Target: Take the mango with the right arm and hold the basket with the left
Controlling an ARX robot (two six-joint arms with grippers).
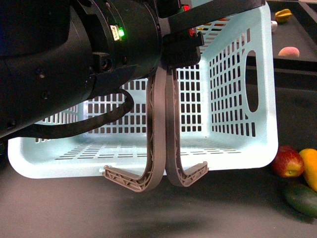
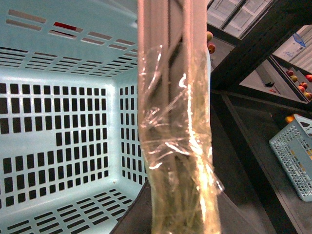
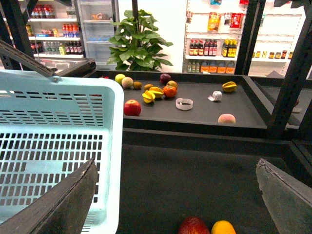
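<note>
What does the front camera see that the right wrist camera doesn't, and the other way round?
Only the front view shows the bulky glossy black left arm with its small green light and a dark green oval fruit. Only the right wrist view shows the open right gripper, a leafy green plant and shop shelves of bottles. Both show the pale turquoise slotted plastic basket, the red apple and the yellow-orange mango.

The basket (image 1: 237, 144) is filling the centre, the left gripper's 2 fingers (image 1: 163, 124) hanging before it. The left arm (image 1: 59, 59) is crowding in at 10 o'clock, before the basket. At the basket's 4 o'clock, the apple (image 1: 287, 161) is lying on the table (image 1: 74, 213), with the mango (image 1: 309, 168) just right of it and the oval fruit (image 1: 302, 198) before both.
</note>
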